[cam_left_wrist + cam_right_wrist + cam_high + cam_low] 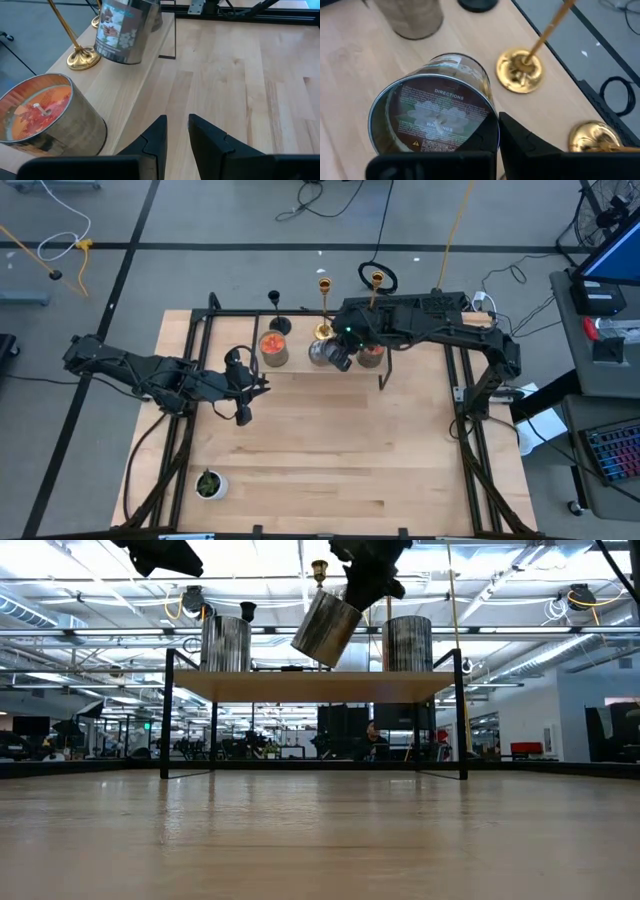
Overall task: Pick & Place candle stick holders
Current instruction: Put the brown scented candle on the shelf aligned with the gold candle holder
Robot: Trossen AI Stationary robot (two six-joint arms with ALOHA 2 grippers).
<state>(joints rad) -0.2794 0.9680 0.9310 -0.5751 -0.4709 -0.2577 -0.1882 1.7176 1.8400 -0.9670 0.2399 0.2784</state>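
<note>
Holding shiny silver candle tin [437,122], tilted, lifted off shelf: my right gripper [338,352] clamped on its rim. Raised wooden shelf [300,360] sits at table's 12 o'clock. Two tall gold candlesticks [323,310] stand on shelf's back edge, one just at 12 o'clock of lifted tin, other at about 1. Short black candlestick [276,315] at 11. I judge no holder moved yet; all three left. Left gripper [176,137] waits near shelf, at tin's 8 o'clock, fingers slightly apart, empty.
</note>
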